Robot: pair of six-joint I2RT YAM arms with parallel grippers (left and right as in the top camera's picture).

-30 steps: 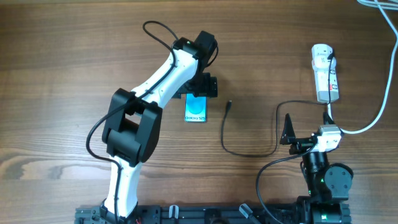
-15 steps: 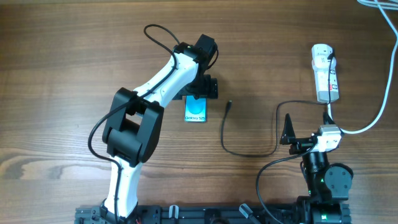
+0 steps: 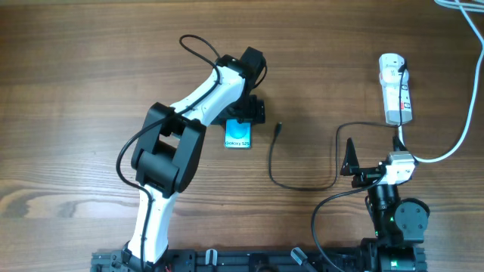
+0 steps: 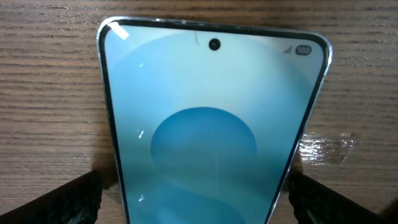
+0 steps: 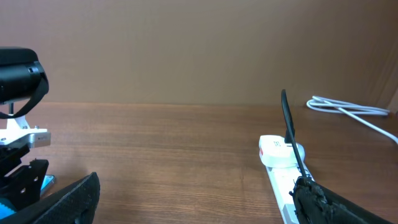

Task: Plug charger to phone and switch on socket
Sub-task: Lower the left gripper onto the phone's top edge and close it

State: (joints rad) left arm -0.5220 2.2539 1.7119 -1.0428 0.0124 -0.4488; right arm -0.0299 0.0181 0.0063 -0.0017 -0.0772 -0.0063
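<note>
**Your left arm swings right while its grip lowers over the phone**

Your left gripper is released, with a finger on either side of the phone. Whether the pads touch its edges can't be told. The phone lies flat, screen up, mid-desk, where it was a second ago; the arm's elbow has shifted rightward and its gripper has come down. The charger curls between the phone and the right edge, its plug tip just right of the phone and unplugged. The socket sits near the far right corner. Your right gripper hangs unmoved, fingers apart.
</note>
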